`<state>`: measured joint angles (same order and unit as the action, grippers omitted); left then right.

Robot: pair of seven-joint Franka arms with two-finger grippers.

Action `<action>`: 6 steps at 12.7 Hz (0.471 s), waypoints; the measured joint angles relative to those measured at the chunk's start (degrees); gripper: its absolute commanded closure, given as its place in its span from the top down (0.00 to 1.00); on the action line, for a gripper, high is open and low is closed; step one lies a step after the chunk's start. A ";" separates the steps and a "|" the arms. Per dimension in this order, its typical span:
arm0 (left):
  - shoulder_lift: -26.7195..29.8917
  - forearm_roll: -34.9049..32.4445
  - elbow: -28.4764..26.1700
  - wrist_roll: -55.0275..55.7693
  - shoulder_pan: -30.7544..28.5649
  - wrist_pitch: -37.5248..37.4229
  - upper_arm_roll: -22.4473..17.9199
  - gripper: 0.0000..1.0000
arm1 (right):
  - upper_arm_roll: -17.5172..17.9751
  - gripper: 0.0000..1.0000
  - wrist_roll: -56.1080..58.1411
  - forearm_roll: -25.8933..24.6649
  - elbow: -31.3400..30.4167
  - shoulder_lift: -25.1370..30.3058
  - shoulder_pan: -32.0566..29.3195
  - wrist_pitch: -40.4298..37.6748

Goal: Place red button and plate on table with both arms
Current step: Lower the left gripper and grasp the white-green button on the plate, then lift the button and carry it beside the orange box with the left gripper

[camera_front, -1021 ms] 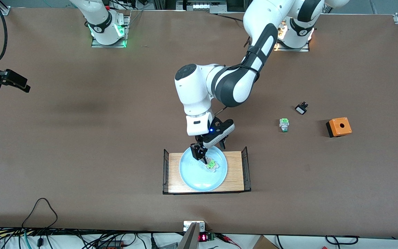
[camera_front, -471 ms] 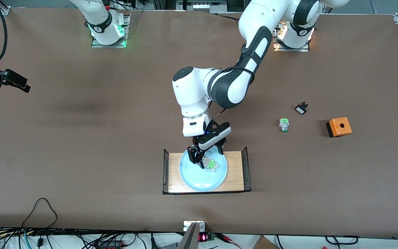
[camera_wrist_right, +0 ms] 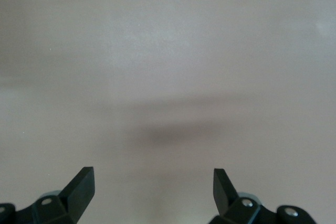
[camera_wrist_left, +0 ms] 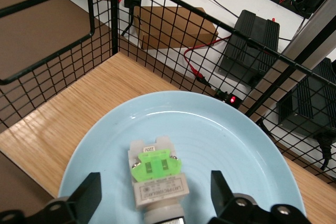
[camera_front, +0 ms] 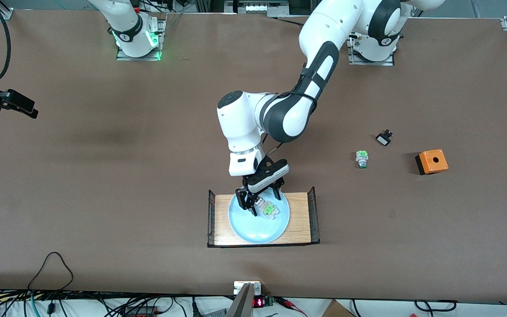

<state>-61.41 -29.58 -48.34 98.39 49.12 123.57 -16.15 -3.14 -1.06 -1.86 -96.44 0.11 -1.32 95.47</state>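
Note:
The pale blue plate (camera_front: 253, 229) lies on a small wooden tray. On it lies a button part (camera_front: 269, 210) with a white-and-green block body; its cap does not show, so I cannot tell its colour. My left gripper (camera_front: 262, 199) is open, low over the plate, with one finger on each side of the part and not touching it. In the left wrist view the part (camera_wrist_left: 155, 174) lies between the fingers of the left gripper (camera_wrist_left: 155, 195), on the plate (camera_wrist_left: 236, 145). My right gripper (camera_front: 16, 105) waits open over bare table (camera_wrist_right: 168, 77) at the right arm's end; it also shows in the right wrist view (camera_wrist_right: 152, 182).
The wooden tray (camera_front: 299, 220) has black wire ends (camera_front: 313, 207) that stand close beside the plate. Toward the left arm's end lie a green-capped button (camera_front: 361, 158), a small black part (camera_front: 384, 138) and an orange box with a hole (camera_front: 431, 161).
My left gripper has shifted a little toward the right arm's end and come down, so its fingers now straddle the part on the plate. The right arm has not moved.

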 measured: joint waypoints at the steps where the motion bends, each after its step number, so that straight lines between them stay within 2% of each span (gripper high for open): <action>1: -0.02 0.00 0.14 0.08 0.00 0.00 -0.07 0.35 | 0.00 1.00 0.00 -0.01 0.00 -0.01 0.00 0.00; 2: -0.02 0.00 0.27 0.35 0.00 0.00 -0.14 0.16 | 0.00 1.00 0.00 -0.02 0.00 0.00 0.00 0.00; 3: -0.02 0.00 0.34 0.71 0.00 0.00 -0.19 0.07 | 0.00 1.00 0.00 -0.02 0.00 -0.01 0.00 0.00; 4: -0.02 0.00 0.41 1.02 0.00 0.00 -0.25 0.02 | 0.00 1.00 0.00 -0.02 0.00 -0.01 0.00 0.00; 6: -0.04 0.00 0.43 1.43 0.01 0.00 -0.39 0.00 | 0.00 1.00 0.00 -0.03 0.00 -0.01 0.00 0.00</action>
<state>-61.45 -29.59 -47.92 99.82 49.12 123.57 -16.54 -3.14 -1.07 -1.89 -96.44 0.10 -1.32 95.47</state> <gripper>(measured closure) 0.577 0.000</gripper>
